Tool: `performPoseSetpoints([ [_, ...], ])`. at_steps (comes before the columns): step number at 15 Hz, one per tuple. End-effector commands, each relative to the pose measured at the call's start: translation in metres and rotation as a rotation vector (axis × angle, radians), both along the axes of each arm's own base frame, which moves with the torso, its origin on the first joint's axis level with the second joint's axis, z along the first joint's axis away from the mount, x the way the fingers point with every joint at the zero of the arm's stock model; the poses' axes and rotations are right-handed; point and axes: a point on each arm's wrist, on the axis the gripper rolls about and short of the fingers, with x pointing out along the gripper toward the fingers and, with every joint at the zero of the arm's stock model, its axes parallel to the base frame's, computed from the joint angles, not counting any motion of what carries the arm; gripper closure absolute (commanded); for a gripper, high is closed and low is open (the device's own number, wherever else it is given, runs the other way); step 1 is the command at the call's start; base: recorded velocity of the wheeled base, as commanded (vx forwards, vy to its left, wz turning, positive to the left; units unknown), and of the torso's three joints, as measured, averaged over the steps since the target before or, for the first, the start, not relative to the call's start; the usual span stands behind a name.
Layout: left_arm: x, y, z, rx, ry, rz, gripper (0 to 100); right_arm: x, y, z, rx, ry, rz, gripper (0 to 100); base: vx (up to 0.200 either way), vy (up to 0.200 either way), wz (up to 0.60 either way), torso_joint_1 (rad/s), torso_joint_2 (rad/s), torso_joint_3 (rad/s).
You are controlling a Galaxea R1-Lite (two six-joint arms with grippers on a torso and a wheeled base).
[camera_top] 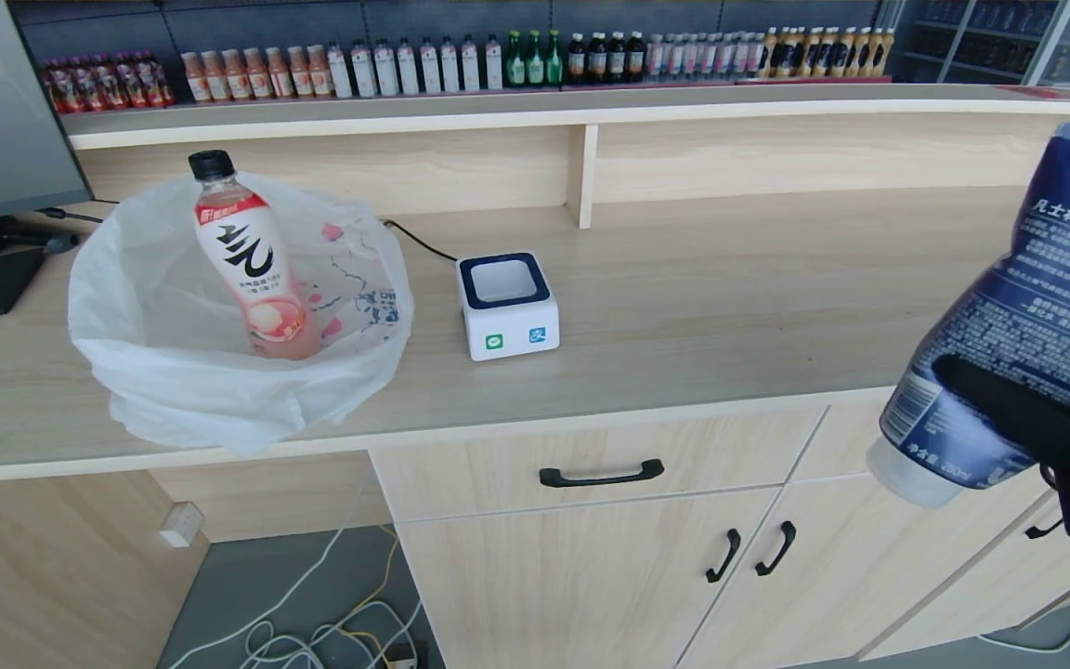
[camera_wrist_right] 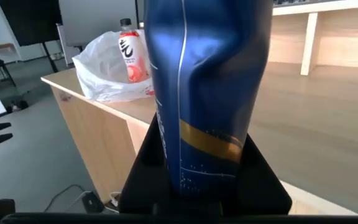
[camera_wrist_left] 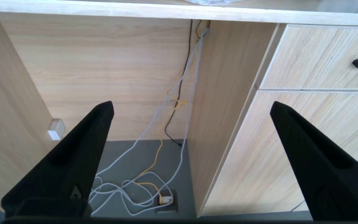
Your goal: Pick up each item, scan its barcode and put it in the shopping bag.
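My right gripper (camera_top: 1037, 418) is shut on a dark blue squeeze bottle (camera_top: 1018, 325) with a pale cap, held tilted off the counter's front edge at the right. In the right wrist view the blue bottle (camera_wrist_right: 207, 87) stands between the black fingers (camera_wrist_right: 148, 162). A white shopping bag (camera_top: 154, 372) sits open on the counter's left, with a pink drink bottle (camera_top: 252, 265) leaning inside it. The white barcode scanner (camera_top: 507, 305) sits mid-counter. My left gripper (camera_wrist_left: 191, 168) hangs open in front of the counter, facing cables on the floor.
The wooden counter (camera_top: 684, 307) has a raised back shelf with a vertical divider (camera_top: 581, 177). A monitor (camera_top: 6, 111) stands at the far left. A cable (camera_top: 419, 243) runs to the scanner. Drawers and cabinet doors (camera_top: 600, 478) lie below the front edge.
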Motion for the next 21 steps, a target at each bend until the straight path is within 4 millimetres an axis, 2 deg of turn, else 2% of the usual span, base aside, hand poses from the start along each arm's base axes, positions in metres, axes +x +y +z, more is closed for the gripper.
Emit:
performPoseSetpoints([
  [1,0.000,0.000,0.000,-0.001,0.000,0.001,0,0.026,0.000,-0.020,-0.079,0.041,-0.064,100,0.000,0.000,0.00,0.000,0.00,0.000],
  [4,0.000,0.000,0.000,-0.002,0.000,0.001,0,0.032,0.002,-0.029,-0.169,-0.009,-0.188,100,0.000,0.000,0.00,0.000,0.00,0.000],
  [8,0.000,0.000,0.000,-0.002,0.000,0.001,0,0.029,0.014,-0.023,-0.109,-0.013,-0.482,100,0.000,0.000,0.00,0.000,0.00,0.000],
  [12,0.000,0.000,0.000,-0.005,0.000,0.001,0,0.040,0.020,0.004,0.010,-0.078,-0.678,100,0.000,0.000,0.00,0.000,0.00,0.000],
  [17,0.000,0.000,0.000,-0.007,0.001,0.001,0,0.034,0.020,-0.003,-0.004,-0.046,-0.682,100,0.000,0.160,0.00,-0.003,0.00,0.004],
  [21,0.000,0.000,0.000,-0.007,0.001,0.001,0,0.034,0.026,-0.001,0.007,-0.055,-0.646,100,0.000,0.200,0.00,0.001,0.01,0.001],
])
